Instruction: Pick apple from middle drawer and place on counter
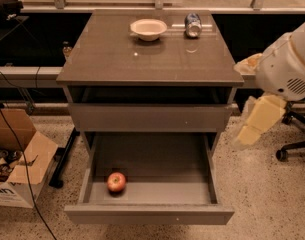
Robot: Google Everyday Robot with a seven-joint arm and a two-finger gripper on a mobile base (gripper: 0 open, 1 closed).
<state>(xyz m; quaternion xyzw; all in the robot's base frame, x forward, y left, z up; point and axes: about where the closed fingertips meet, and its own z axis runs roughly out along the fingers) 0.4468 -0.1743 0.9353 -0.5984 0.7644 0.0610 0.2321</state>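
light: dim, warm, overhead | glare: counter [142, 64] sheen | shadow: middle drawer [162, 190] rear | gripper [256, 123]: right, lit

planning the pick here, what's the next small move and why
Probably swing the gripper left and down toward the apple: it hangs off to the right, outside the open middle drawer, and the apple lies near the drawer's front left corner.
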